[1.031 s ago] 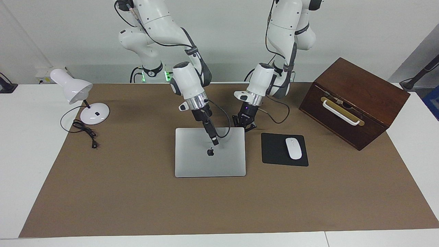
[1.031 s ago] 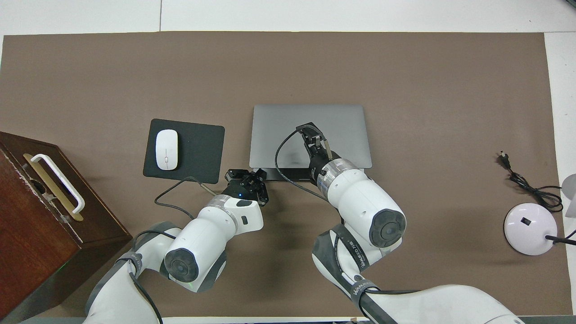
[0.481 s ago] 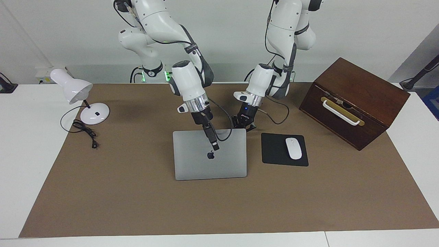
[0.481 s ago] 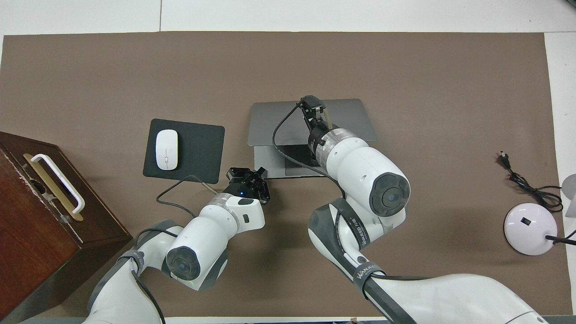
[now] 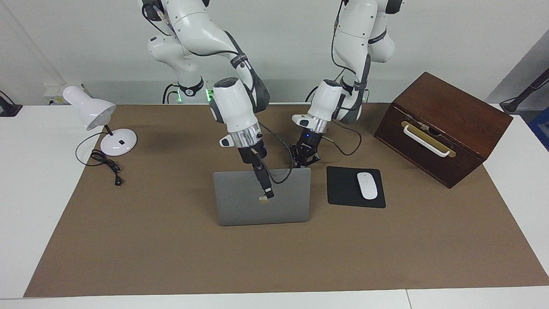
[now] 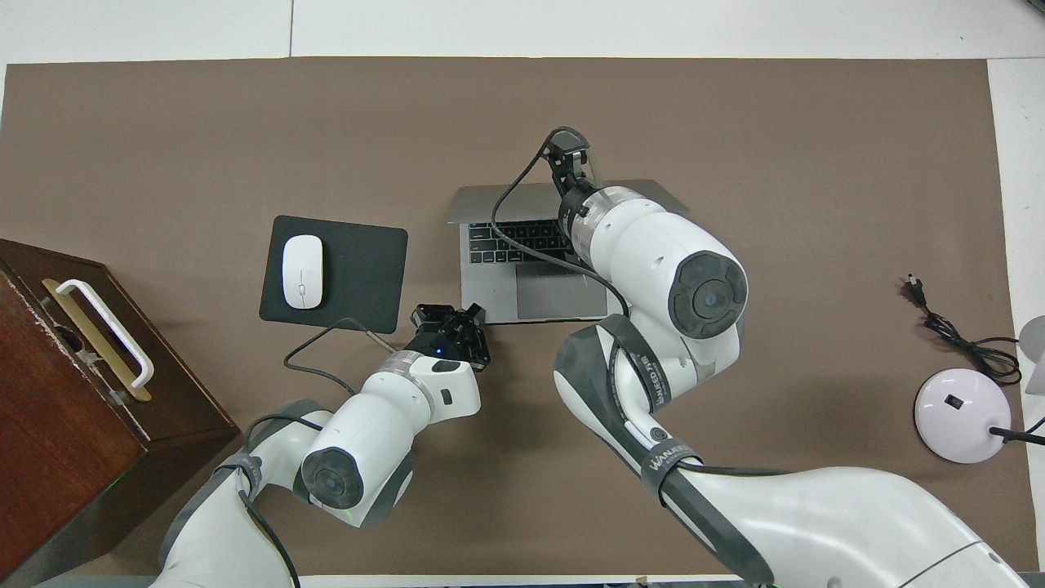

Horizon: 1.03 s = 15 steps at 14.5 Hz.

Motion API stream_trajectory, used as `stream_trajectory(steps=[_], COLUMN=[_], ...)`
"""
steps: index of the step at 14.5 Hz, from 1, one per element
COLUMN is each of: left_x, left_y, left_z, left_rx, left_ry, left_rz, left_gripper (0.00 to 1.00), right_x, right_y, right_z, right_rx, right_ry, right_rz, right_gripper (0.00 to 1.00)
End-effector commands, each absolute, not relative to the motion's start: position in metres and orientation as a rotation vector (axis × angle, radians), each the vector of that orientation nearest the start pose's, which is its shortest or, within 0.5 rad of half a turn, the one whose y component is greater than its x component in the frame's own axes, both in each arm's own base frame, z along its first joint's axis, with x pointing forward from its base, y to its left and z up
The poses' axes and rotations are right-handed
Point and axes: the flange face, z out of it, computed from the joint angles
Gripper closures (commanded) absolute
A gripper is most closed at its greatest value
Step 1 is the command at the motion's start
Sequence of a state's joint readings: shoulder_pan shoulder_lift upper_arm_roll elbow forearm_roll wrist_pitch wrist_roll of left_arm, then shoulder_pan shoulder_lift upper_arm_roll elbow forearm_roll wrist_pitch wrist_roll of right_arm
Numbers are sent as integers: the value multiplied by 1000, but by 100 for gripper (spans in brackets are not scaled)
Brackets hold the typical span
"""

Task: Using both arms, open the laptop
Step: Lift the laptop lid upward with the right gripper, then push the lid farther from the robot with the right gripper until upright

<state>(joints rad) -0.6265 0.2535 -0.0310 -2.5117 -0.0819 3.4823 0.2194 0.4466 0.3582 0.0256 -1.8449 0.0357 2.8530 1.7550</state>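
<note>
The silver-grey laptop (image 5: pixel 240 201) stands partly open on the brown mat, its lid tilted up steeply with the outer face away from the robots. The overhead view shows its grey keyboard deck (image 6: pixel 539 282) and trackpad. My right gripper (image 5: pixel 266 194) hangs over the lid's raised edge, its tip against the lid's outer face, and it hides the logo; in the overhead view the right gripper (image 6: pixel 569 153) sits just past that edge. My left gripper (image 5: pixel 305 158) is open and low at the base's corner nearest the robots, toward the left arm's end; it also shows in the overhead view (image 6: pixel 447 318).
A black mouse pad (image 5: pixel 343 193) with a white mouse (image 5: pixel 367 185) lies beside the laptop toward the left arm's end. A dark wooden box (image 5: pixel 441 124) with a white handle stands past it. A white desk lamp (image 5: pixel 98 116) and its cable (image 5: pixel 107 165) are at the right arm's end.
The lid has swung up from almost flat to steeply tilted, uncovering the keyboard. My right gripper has risen and moved away from the robots with the lid's edge. The left gripper has stayed put.
</note>
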Motion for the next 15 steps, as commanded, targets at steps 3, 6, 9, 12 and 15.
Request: stream_trajectory(steps=[3, 6, 9, 12, 15], left_x=[412, 412, 412, 412, 412], left_y=[-309, -309, -309, -309, -309], left_z=[245, 245, 245, 244, 244], left_rx=[-2869, -2869, -2870, -2871, -2871], left_ry=[1212, 1211, 1211, 1211, 1211], left_rz=[-1085, -1085, -1085, -1083, -1083], left_gripper=[100, 100, 100, 100, 100], right_x=[648, 659, 672, 677, 680], right_y=[302, 299, 297, 298, 298], right_z=[423, 425, 435, 447, 460], right_rx=[-2035, -2044, -2052, -2084, -2100], right_ry=[1535, 1539, 1548, 1556, 1565], right_rz=[-353, -355, -351, -333, -320], right_gripper=[1, 1, 1, 1, 1])
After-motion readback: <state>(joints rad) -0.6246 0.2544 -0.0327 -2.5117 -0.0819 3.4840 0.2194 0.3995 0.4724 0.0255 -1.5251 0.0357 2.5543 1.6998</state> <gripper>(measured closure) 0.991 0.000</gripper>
